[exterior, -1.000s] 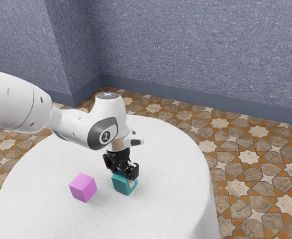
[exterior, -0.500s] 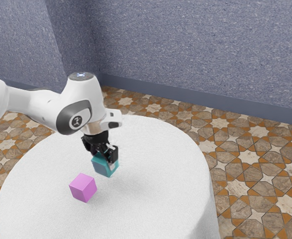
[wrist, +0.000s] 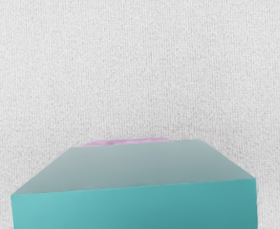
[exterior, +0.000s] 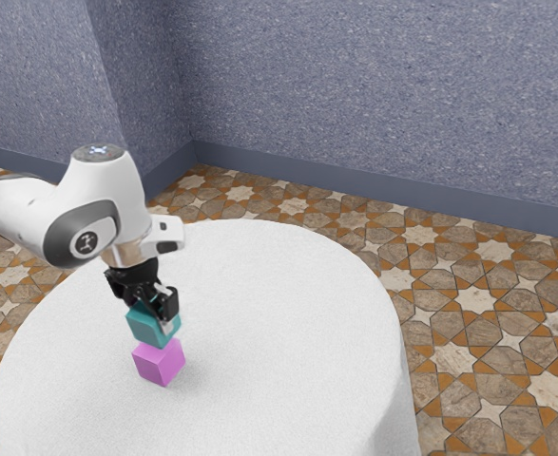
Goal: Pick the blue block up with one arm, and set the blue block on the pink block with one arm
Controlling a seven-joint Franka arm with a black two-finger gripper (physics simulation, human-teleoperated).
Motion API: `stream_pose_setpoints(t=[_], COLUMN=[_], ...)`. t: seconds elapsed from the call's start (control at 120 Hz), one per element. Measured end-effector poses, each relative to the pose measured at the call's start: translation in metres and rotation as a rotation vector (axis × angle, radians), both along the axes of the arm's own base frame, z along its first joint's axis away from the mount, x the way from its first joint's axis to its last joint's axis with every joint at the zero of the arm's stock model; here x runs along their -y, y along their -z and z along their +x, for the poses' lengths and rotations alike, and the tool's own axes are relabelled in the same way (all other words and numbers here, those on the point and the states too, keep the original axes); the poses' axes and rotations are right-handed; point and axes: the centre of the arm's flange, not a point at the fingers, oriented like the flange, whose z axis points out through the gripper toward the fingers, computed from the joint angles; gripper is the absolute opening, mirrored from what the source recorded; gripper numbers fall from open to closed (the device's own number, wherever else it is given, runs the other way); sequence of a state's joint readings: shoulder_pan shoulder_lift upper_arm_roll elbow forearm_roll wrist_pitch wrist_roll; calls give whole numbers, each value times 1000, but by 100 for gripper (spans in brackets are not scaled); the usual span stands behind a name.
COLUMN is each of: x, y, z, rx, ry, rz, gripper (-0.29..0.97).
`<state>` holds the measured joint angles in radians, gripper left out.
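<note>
The blue block [exterior: 153, 325], teal in colour, is held in my gripper [exterior: 150, 308], which is shut on it from two sides. It hangs directly over the pink block [exterior: 159, 361] on the white round table [exterior: 288, 323], its underside at or just above the pink block's top; I cannot tell whether they touch. In the wrist view the blue block [wrist: 135, 188] looms large under my hand, and a thin strip of the pink block [wrist: 125, 141] peeks out behind it.
The white table's edge curves round at the exterior view's right and back. A patterned tile floor [exterior: 488, 285] and blue-grey walls surround it. My arm [exterior: 31, 214] reaches in from the exterior view's left.
My gripper lifted the blue block off the table and carried it toward the exterior view's left, from beside the pink block to directly above it.
</note>
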<state>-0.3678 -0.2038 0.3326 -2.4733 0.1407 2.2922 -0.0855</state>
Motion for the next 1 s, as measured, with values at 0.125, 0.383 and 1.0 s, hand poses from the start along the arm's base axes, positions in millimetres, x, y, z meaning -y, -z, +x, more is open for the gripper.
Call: stream_pose_setpoints(t=[0.125,0.383,1.0], x=[-5,-7,-7], y=[2,14,22], z=[-9,-12,-3], rx=[-6,-29,-22], ry=[-4,-4,-10], rz=[3,18,24], gripper=[37,37,37])
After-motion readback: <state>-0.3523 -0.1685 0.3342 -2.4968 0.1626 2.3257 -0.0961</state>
